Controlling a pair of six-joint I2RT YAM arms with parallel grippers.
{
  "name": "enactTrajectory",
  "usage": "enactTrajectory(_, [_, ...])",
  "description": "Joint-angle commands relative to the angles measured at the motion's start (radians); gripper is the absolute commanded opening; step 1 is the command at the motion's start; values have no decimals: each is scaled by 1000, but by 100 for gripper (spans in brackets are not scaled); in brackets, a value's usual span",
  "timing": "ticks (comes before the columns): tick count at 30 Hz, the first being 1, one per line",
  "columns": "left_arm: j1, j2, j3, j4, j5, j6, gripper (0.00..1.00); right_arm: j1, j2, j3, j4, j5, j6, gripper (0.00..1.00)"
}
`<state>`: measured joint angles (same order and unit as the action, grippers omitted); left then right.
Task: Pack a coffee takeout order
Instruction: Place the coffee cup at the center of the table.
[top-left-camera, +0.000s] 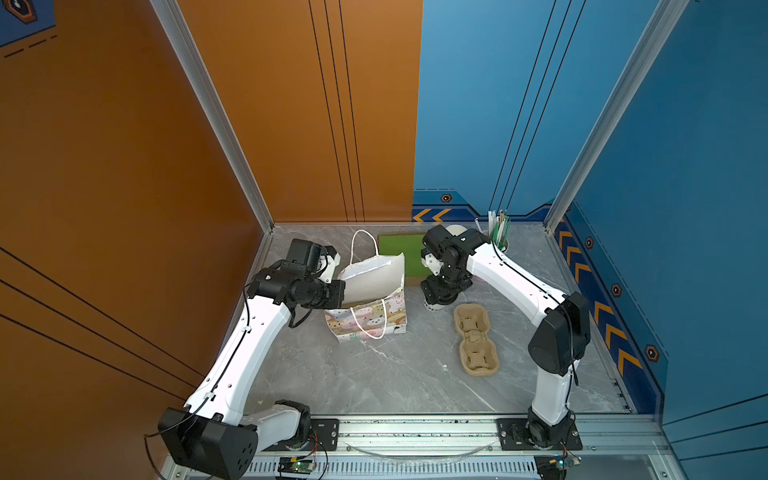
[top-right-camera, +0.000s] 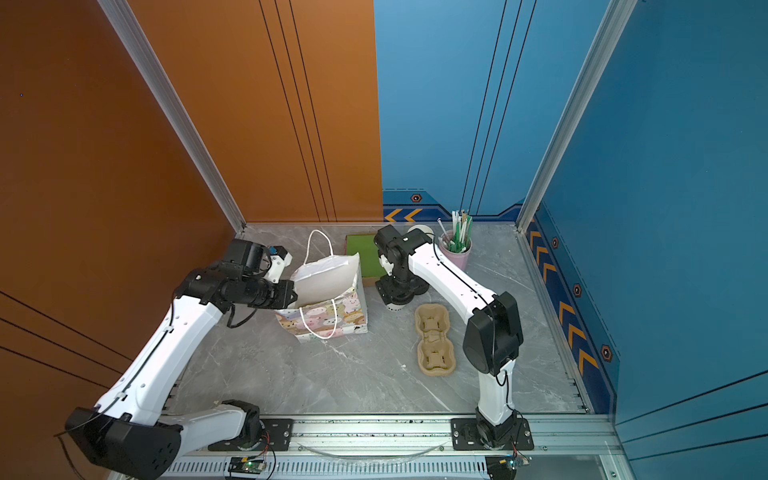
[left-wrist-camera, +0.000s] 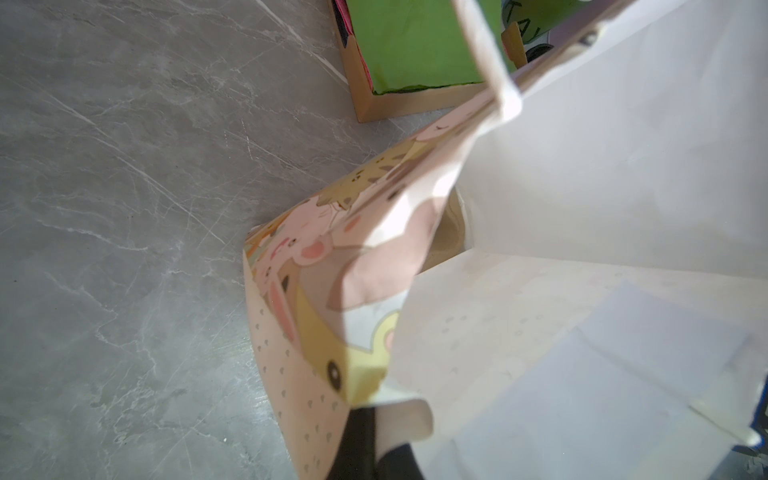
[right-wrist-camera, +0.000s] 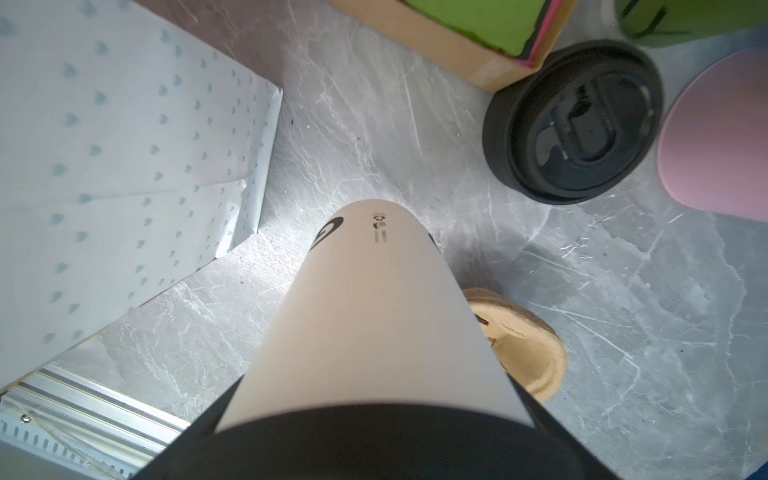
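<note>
Beside the pink tin (right-wrist-camera: 719, 141), black lid (right-wrist-camera: 573, 120), right wrist view only

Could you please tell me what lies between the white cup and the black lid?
Only bare grey table, seen in the right wrist view, separates the cup from the lid.

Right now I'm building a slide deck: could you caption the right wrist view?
White paper cup gripped between the jaws, marble table beyond, black lid lying beside the napkin box.
</note>
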<state>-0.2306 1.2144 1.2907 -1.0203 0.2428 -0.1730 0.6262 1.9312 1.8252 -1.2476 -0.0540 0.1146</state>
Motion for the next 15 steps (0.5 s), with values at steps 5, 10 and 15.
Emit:
enactTrajectory(5, [-7, 5, 14, -17, -3, 13, 0, 23, 82, -23, -33, -20, -26, 87])
enactTrajectory(10, [-8, 5, 13, -17, -4, 13, 0, 32, 115, -23, -33, -18, -31, 89])
enactTrajectory(15, [-8, 5, 12, -17, -7, 15, 0, 34, 130, -23, -33, -15, -34, 93])
